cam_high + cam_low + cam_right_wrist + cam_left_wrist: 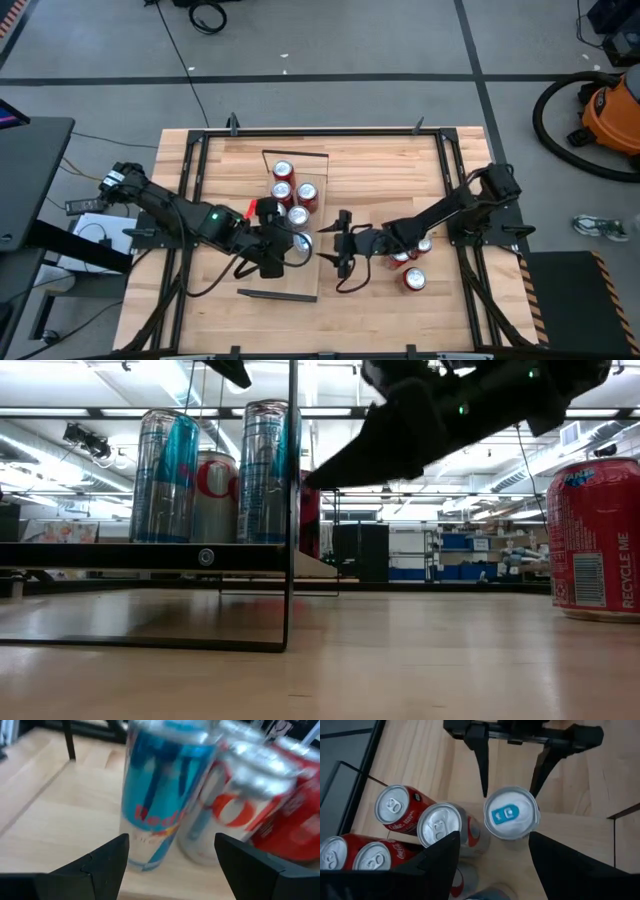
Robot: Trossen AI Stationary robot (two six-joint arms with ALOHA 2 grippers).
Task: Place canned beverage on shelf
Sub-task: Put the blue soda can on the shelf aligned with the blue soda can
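High view: the shelf point(296, 225) lies lengthwise across the middle of the table point(400, 160), one short end toward the far edge, the other toward the near edge. A cluster of red and silver cans point(289, 192) stands on its far half. The left gripper point(290, 248) hangs above the shelf's near half, over a slim blue-and-silver can point(511, 813) that stands upright on the board just beside the cluster. Its fingers point(437, 862) are spread apart on either side of that can's top and, as far as the wrist view shows, do not touch it. The right gripper point(338, 243) sits at the shelf's long right edge, jaws apart, facing the same can point(160, 795) without holding it. Three red cans point(412, 265) stand on the table near its right edge.
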